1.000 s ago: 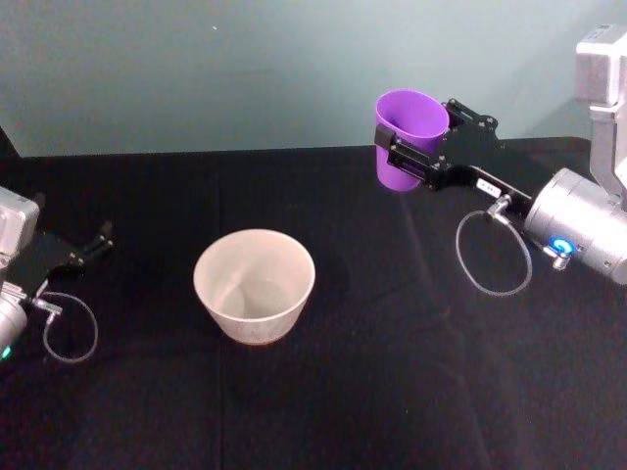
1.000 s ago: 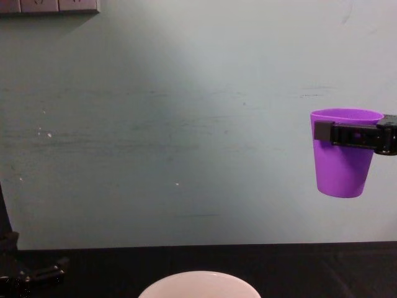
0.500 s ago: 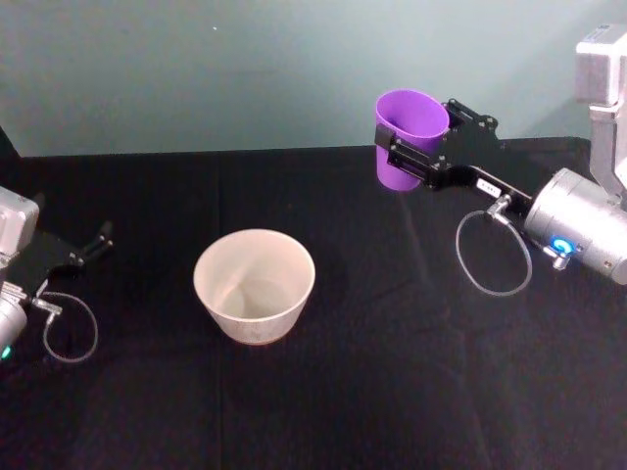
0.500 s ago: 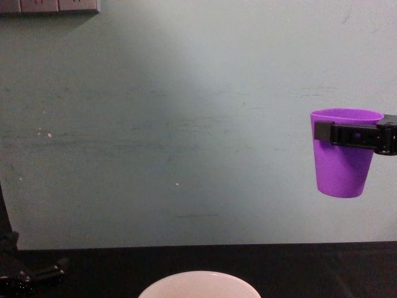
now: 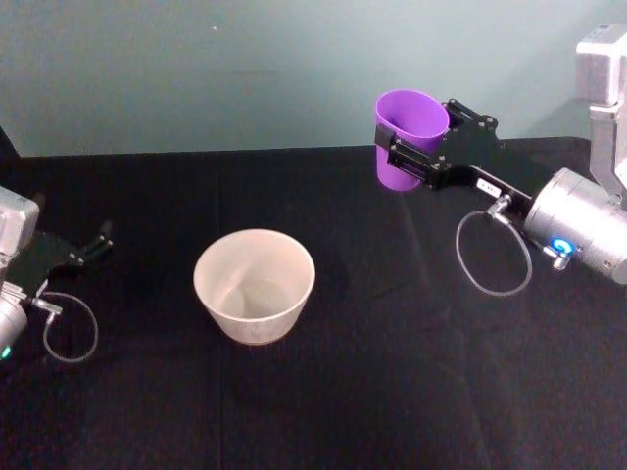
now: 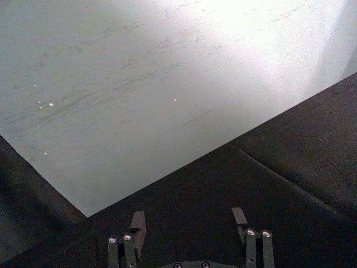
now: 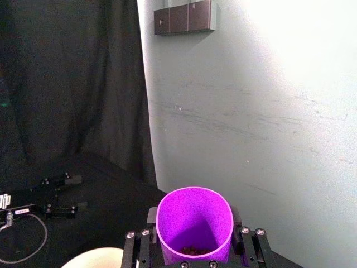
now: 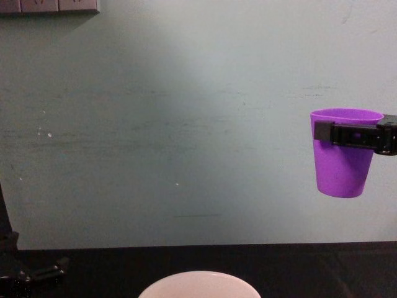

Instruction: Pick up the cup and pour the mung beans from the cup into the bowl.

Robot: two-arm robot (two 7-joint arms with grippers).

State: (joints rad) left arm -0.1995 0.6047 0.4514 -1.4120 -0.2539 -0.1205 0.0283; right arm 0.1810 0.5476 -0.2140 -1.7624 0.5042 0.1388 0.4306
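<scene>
Clearly lifted off the surface, the cup (image 5: 412,119) is held upright in the air toward the far edge, right of the middle. A small heap of mung beans (image 7: 192,250) is seen at its bottom in the right wrist view. The cup is pinched just below its rim between the jaws of the right gripper (image 5: 404,154), one on each side of the cup. The bowl (image 5: 257,321) is set near the middle of the surface (image 5: 411,392), nearer the front edge and well apart from the cup, so the cup is not yet over it.

The step in hand is judged to be the carry toward the bowl. It would be done well if the cup were kept level until its lip stands above the middle of the bowl. The cup should then be lowered close to the rim and tipped slowly, so that beans are not bounced out or scattered over the surface. The grip should not be loosened, since the smooth tapered wall could slip. The left gripper (image 6: 188,219) is parked by the left edge, its jaws spread and holding nothing.
</scene>
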